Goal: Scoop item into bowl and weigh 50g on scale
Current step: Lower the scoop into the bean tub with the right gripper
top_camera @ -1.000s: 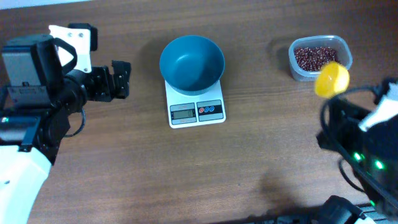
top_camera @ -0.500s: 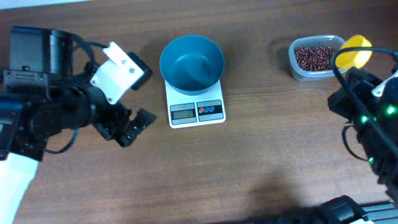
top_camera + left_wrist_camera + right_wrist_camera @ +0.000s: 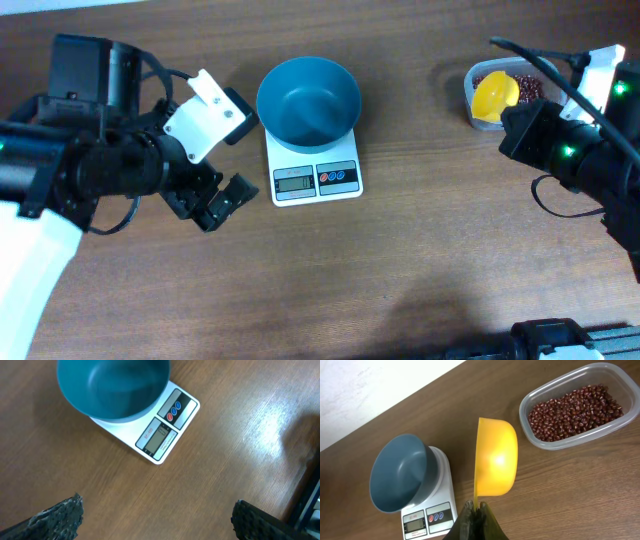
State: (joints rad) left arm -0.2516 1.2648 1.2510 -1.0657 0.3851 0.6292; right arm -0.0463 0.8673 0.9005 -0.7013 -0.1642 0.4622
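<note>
Nearest the wrist camera, the right gripper (image 3: 476, 512) has its fingers pinched shut on the thin handle of the yellow scoop (image 3: 495, 460). The scoop is turned on its side with its mouth facing back toward the scale (image 3: 316, 180), and no beans show in it. The left gripper (image 3: 157, 519) hangs over bare table (image 3: 400, 270) to the front-left of the scale, fingers spread wide and holding nothing.

On the scale sits the blue bowl (image 3: 308, 100), empty. The display is lit, but its digits are too small to read.

Farthest off, well to the right of the scale, the beans (image 3: 575, 412) lie in the clear tub (image 3: 525, 410). From overhead the scoop hangs over the tub's scale-side end.

The first scoop looks not yet taken. If the scoop goes in side-on, it may shove the light tub (nothing steadies it) rather than dig. Beans could roll off a heaped scoop on the way across to the scale. A full dump may overshoot the 50 g target. A knock on the bowl's rim would upset the reading.
</note>
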